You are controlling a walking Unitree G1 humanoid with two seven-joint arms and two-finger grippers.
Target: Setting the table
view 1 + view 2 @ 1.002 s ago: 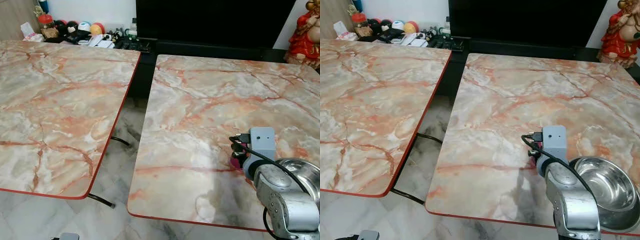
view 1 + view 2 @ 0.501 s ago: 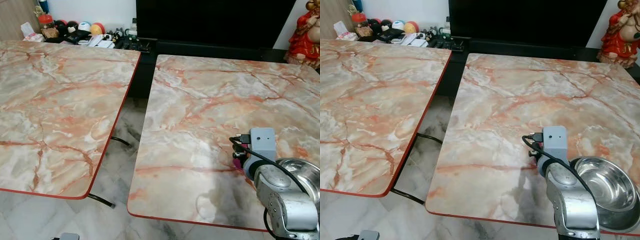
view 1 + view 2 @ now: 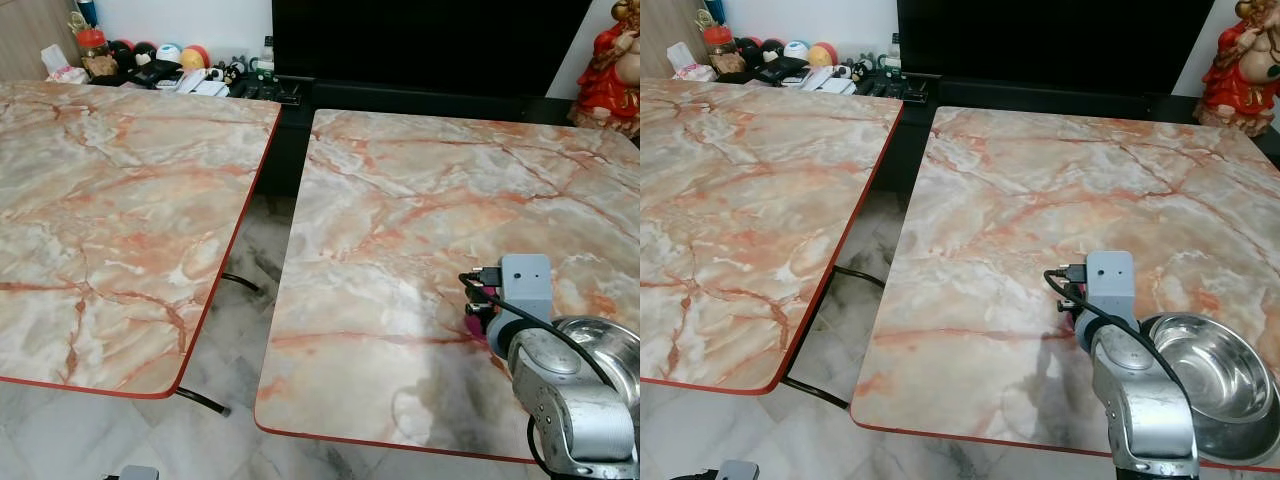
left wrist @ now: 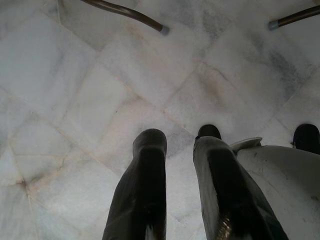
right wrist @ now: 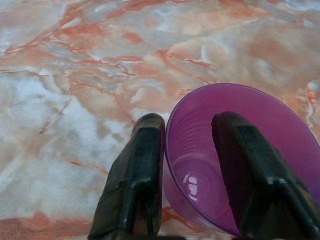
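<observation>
A translucent purple cup (image 5: 192, 145) lies tilted over the right marble table (image 3: 1040, 200), near its front right part. My right gripper (image 5: 189, 120) is shut on the cup's rim, one finger (image 5: 145, 150) outside the wall and the other inside. From the head, the grey wrist block (image 3: 1108, 285) hides most of the cup; a magenta sliver (image 3: 470, 325) shows beside it. A steel bowl (image 3: 1215, 375) stands right of the wrist at the table's front edge. My left gripper (image 4: 179, 137) hangs idle over the floor, holding nothing.
A second marble table (image 3: 740, 180) stands to the left, with a gap of tiled floor (image 3: 855, 260) between the two. A dark cabinet with small clutter (image 3: 170, 65) and a red figurine (image 3: 612, 70) line the back.
</observation>
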